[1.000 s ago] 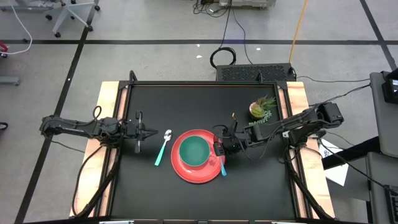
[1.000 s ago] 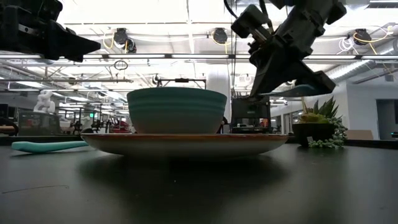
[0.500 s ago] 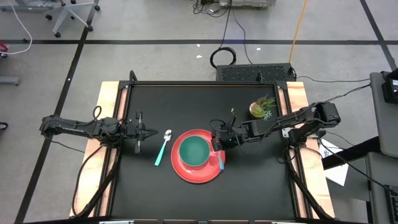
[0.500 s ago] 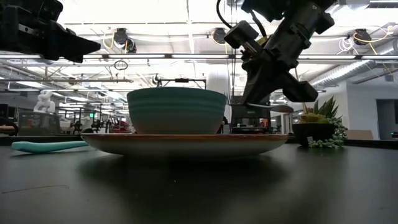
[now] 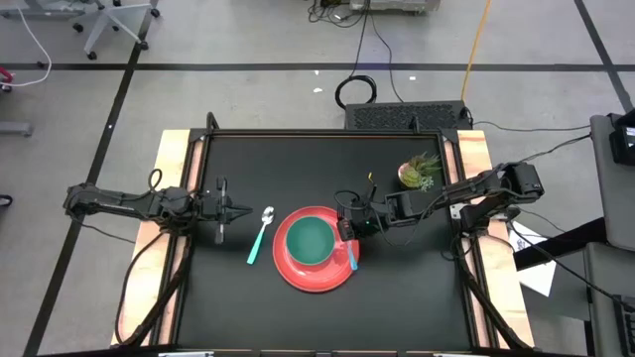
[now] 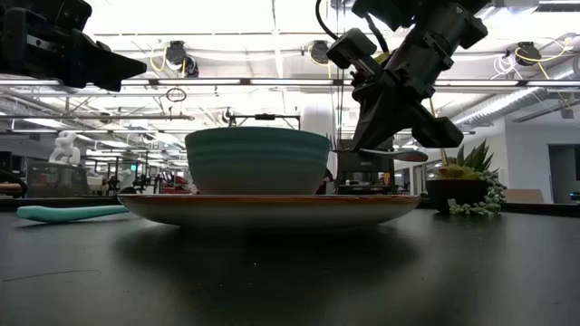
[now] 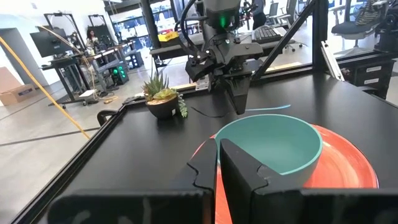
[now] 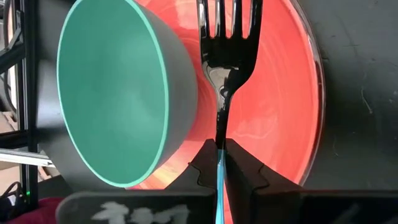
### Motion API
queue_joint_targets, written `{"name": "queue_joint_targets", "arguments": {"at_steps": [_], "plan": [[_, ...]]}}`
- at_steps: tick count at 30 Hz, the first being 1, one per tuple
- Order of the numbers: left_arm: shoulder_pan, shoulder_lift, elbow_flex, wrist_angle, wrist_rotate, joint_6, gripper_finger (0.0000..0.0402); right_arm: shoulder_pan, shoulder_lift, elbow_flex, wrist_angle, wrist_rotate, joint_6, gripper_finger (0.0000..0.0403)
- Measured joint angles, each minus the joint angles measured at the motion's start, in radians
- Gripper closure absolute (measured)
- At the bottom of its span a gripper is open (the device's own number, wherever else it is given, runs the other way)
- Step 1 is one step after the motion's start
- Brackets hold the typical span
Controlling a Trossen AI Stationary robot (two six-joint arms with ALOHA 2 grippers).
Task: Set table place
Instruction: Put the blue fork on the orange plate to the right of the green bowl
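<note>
A round red plate (image 5: 317, 284) lies on the black table (image 5: 258, 159) with a teal bowl (image 5: 310, 241) standing in it. The mint-handled spoon (image 5: 260, 235) lies flat on the table just left of the plate. My right gripper (image 5: 347, 232) hangs over the plate's right part, beside the bowl, shut on the blue-handled fork (image 8: 229, 37). My left gripper (image 5: 234, 209) waits level above the table's left side, shut with nothing in it. My right gripper pinches the fork's blue handle (image 8: 219, 148) just behind the metal neck, between its two fingers. The fingers slant down from the table's right and lie across the fork. The fork (image 6: 385, 156) hangs about level, clear of the plate, its handle end toward the near edge.
A small potted green plant (image 5: 418, 173) stands at the far right of the table. Light wooden strips (image 5: 171, 198) run along the left and right sides. Bare black tabletop lies near and far of the plate.
My right gripper has carried the fork a little toward the table's left, closer to the bowl and slightly lower, over the plate's right part. It has kept still for the last half second. Plate, bowl and spoon have not moved.
</note>
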Motion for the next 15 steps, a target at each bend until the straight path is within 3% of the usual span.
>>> {"name": "queue_joint_targets", "arguments": {"at_steps": [9,15], "plan": [[0.000,0.000,0.000,0.000,0.000,0.000,0.0376,-0.039,0.033,0.002,0.009,0.000,-0.081,0.0403],[0.000,0.000,0.000,0.000,0.006,0.000,0.0376,-0.052,0.099,0.002,0.106,-0.062,-0.093,0.0403]]}}
